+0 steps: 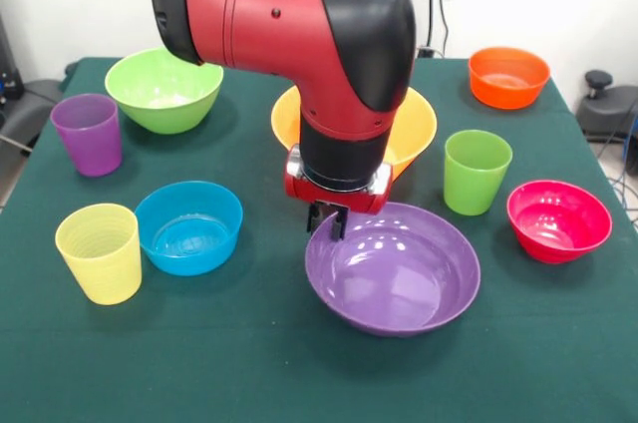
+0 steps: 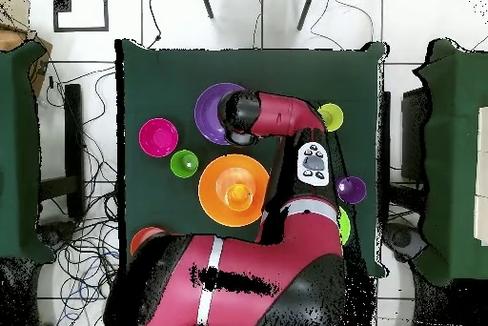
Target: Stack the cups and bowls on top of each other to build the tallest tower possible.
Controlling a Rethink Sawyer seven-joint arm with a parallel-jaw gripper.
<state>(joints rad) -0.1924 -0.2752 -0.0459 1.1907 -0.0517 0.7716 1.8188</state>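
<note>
My gripper (image 1: 327, 220) reaches down onto the far-left rim of the wide purple bowl (image 1: 392, 268), which rests on the table, and its jaws are narrowed on that rim. The large orange-yellow bowl (image 1: 417, 129) stands just behind, mostly hidden by the arm. In the overhead view the orange-yellow bowl (image 2: 214, 198) holds a small orange cup (image 2: 238, 193), and the purple bowl (image 2: 210, 112) lies beside it. Loose around them are the green cup (image 1: 477, 172), pink-red bowl (image 1: 558, 220), orange-red bowl (image 1: 508, 77), blue bowl (image 1: 189, 226), yellow cup (image 1: 100, 251), purple cup (image 1: 88, 134) and light green bowl (image 1: 164, 89).
The green cloth table (image 1: 249, 363) carries everything. My arm's elbow (image 1: 299, 24) hangs over the table's middle and hides the blue bowl in the overhead view. Cables and chair legs lie beyond the table's edges.
</note>
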